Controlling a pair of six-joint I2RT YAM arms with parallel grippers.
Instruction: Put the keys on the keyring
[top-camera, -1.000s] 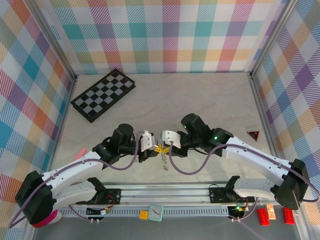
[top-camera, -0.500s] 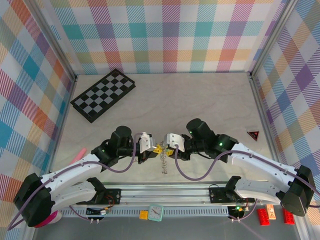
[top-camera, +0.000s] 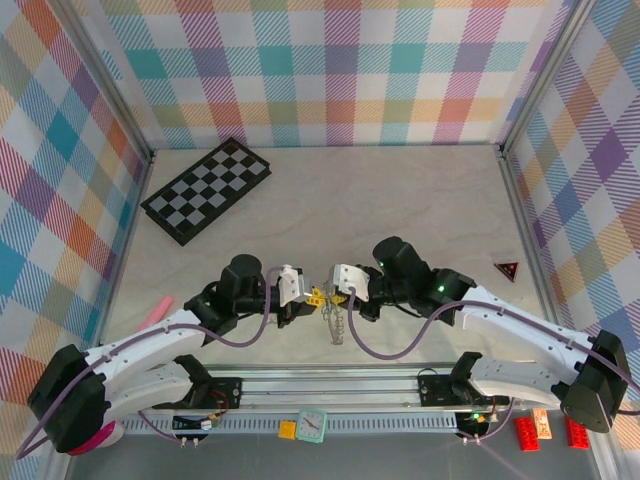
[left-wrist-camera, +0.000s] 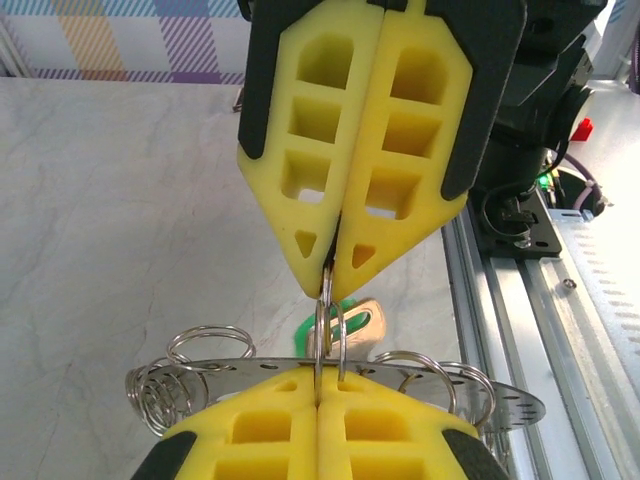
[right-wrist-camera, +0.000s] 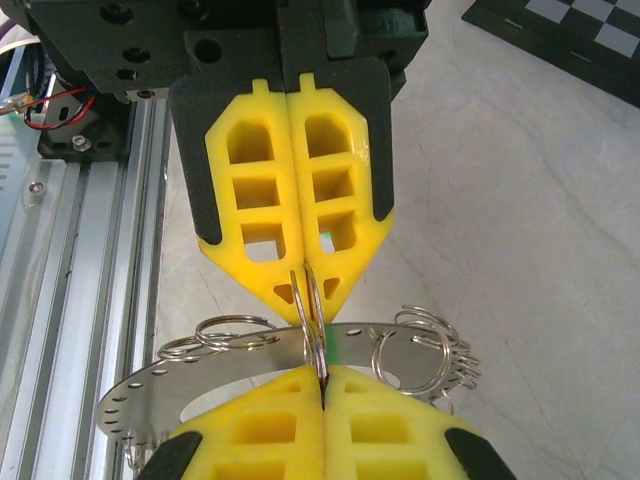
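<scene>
The left gripper (top-camera: 300, 293) and right gripper (top-camera: 338, 287) meet tip to tip over the near middle of the marbled tabletop (top-camera: 410, 200), just ahead of the aluminium rail (top-camera: 350, 385). The keyring (top-camera: 337, 325) hangs below and between them, clear of the surface as far as the overhead view lets me judge.

In the left wrist view the keyring is a flat grey metal band carrying many small wire loops. 1 thin split loop (left-wrist-camera: 327, 318) stands up from the band in the gap between the 2 grippers. The left gripper's yellow fingers (left-wrist-camera: 250, 440) are pressed fully together on the loop's lower part. The right gripper's fingers, opposite, are likewise closed on its upper part. So both grippers clamp the keyring by that 1 loop.

A mint-green key tag (left-wrist-camera: 304, 328) shows just behind the loop, near the band. I cannot tell whether the key is threaded on.

A folding chessboard (top-camera: 207, 189) lies far left on the tabletop, and a small red triangle (top-camera: 507, 269) sits near the right wall.
</scene>
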